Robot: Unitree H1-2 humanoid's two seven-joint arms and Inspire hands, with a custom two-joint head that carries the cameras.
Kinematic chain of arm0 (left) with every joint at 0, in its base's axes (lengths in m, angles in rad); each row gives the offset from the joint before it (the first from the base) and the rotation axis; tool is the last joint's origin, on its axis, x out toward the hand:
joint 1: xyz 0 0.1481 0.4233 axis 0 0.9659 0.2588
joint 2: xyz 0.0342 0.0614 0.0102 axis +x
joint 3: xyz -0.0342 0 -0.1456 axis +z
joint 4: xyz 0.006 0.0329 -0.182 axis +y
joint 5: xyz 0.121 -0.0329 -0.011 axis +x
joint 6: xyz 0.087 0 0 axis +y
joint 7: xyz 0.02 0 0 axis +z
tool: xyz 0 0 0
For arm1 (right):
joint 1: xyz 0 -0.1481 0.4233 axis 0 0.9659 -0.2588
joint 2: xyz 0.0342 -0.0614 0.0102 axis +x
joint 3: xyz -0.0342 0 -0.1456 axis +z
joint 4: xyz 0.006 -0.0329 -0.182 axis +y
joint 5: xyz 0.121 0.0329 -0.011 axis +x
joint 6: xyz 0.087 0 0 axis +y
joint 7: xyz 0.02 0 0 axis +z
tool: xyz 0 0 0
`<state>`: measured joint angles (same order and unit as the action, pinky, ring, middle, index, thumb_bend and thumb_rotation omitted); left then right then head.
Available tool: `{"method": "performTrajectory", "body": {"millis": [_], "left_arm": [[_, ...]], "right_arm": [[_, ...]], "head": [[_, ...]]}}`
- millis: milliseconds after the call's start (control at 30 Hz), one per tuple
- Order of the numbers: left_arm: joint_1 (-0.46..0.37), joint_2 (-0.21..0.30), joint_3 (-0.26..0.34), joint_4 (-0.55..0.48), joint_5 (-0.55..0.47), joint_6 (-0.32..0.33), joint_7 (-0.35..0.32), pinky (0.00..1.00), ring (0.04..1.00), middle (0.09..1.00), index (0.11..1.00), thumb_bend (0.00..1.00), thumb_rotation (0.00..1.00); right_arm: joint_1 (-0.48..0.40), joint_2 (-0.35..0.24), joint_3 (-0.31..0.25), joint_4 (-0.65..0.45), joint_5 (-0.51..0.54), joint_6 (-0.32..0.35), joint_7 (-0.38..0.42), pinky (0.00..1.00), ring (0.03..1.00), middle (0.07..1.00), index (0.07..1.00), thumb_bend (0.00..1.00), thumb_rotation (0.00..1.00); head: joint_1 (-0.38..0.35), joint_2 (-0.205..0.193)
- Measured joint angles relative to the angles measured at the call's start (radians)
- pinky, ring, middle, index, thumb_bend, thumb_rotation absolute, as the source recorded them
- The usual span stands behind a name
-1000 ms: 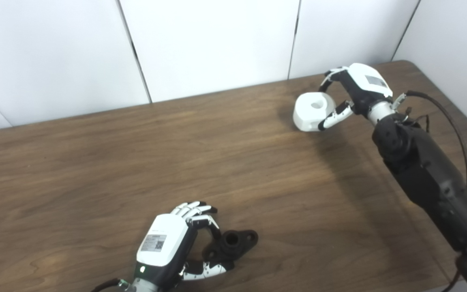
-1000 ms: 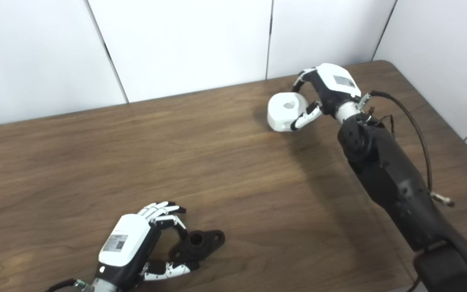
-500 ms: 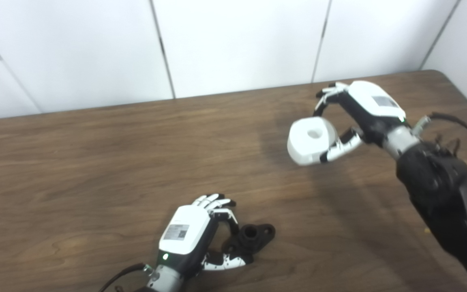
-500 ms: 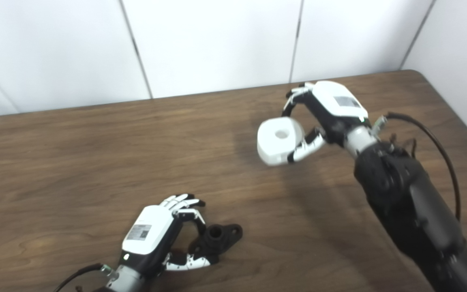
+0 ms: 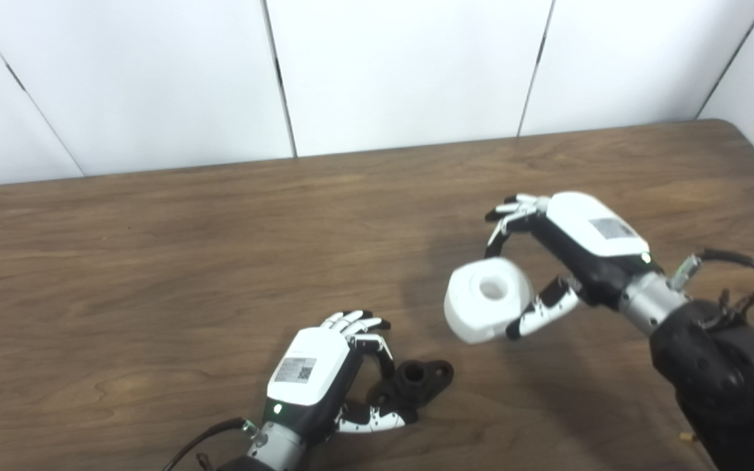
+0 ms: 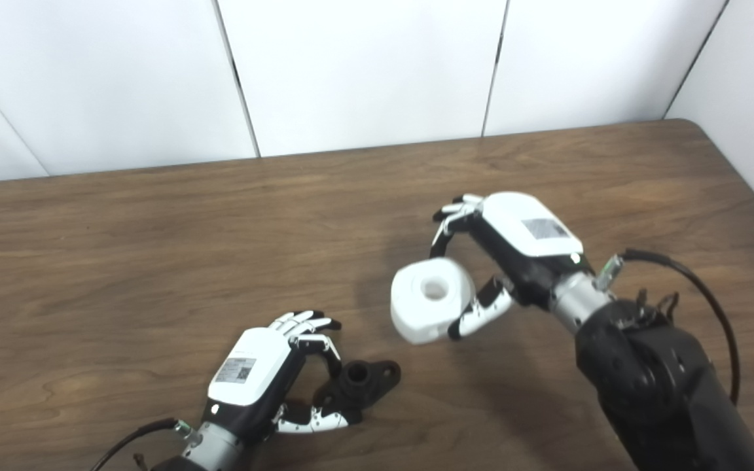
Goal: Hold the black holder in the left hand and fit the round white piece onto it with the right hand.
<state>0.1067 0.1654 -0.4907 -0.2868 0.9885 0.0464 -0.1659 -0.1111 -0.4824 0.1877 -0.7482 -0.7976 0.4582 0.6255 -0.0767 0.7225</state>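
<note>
Wooden table [image 5: 154, 261]: broad bare surface to the left and centre; back edge against white wall panels [image 5: 403, 65], rounded corner at far right.

Black holder [image 5: 416, 383] flat on table near front edge, long axis running lower-left to upper-right, central bore facing up, small mounting hole at upper-right end.

Left hand [image 5: 324, 379] curled over holder's left end, fingers above and thumb below; contact likely, firm grasp not confirmable.

Round white piece [image 5: 485, 307] clasped in right hand [image 5: 567, 255], off the table, bore facing up toward camera. Located up and right of holder, near but apart.
</note>
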Motion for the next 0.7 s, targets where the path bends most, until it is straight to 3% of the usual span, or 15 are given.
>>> {"method": "performTrajectory", "body": {"millis": [267,700], "left_arm": [[-0.007,-0.002,-0.011,-0.001,0.007,0.017,0.000,0.88,0.888,0.821,0.490,0.52,0.05],[-0.014,-0.008,-0.021,0.000,0.017,0.032,-0.005,0.88,0.891,0.822,0.490,0.52,0.05]], "right_arm": [[0.028,0.044,0.000,-0.023,0.000,-0.027,0.013,0.91,0.907,0.823,0.483,0.52,0.13],[0.024,0.124,0.002,-0.085,-0.004,-0.027,0.100,0.92,0.921,0.829,0.483,0.52,0.13]], "head": [[0.011,0.014],[0.025,0.023]]}}
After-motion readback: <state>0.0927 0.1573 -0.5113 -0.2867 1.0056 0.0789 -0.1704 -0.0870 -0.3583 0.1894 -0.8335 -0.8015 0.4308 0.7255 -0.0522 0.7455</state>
